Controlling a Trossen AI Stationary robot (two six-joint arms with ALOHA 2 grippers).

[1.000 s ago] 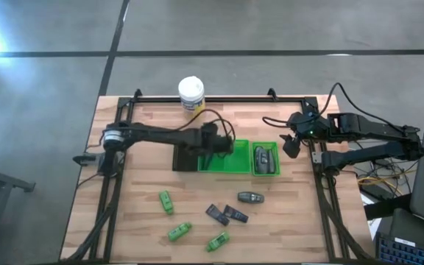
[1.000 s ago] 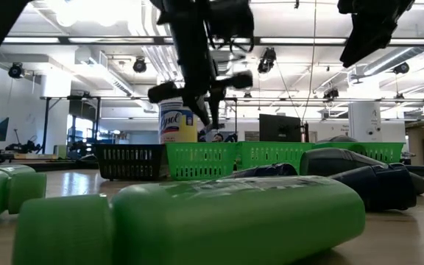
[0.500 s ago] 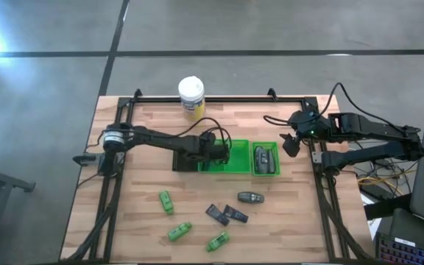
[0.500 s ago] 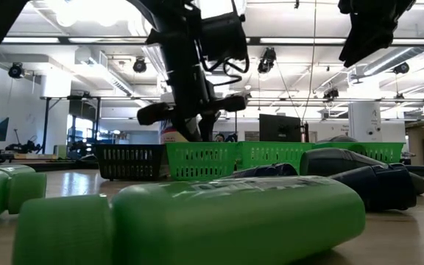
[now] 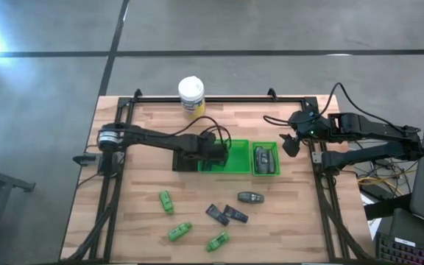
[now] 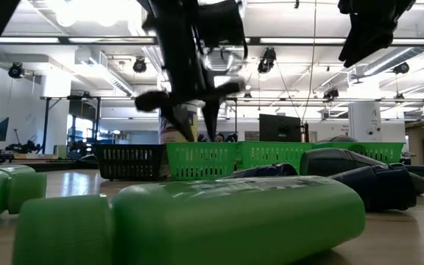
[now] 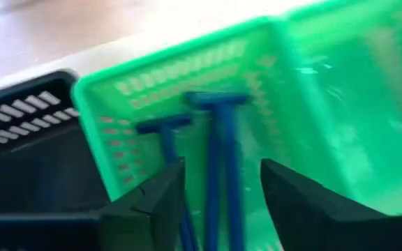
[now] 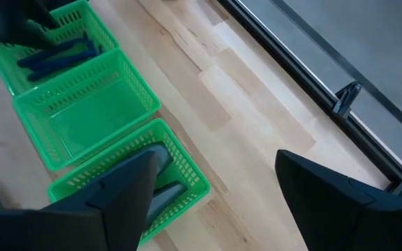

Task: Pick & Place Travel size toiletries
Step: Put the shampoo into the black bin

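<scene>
Desk [image 5: 146,221]: pale wood planks inside a black frame, standing on a grey concrete floor [image 5: 50,44] crossed by dark seams. Along the desk's middle sits a row of bins: a black bin [image 5: 182,160], then a green bin [image 5: 235,158] holding two blue razors [image 7: 215,160], and a further green bin [image 5: 265,159] with grey tubes [image 5: 262,157] inside. The left gripper [image 5: 213,151] hangs over the razor bin, jaws spread and holding nothing, the razors lying on the bin floor just beyond them. The right gripper [image 5: 291,144] waits near the desk's right edge beside the tube bin, jaws spread wide, empty. Loose on the near part of the desk: three green bottles [image 5: 166,202], two dark flat packets [image 5: 226,214] and one grey tube [image 5: 250,196]. A yellow jar [image 5: 191,94] with a white lid stands at the far edge. The low view shows a large hall behind: ceiling strip lights [image 6: 94,40], ductwork, a dark monitor [image 6: 280,126].
</scene>
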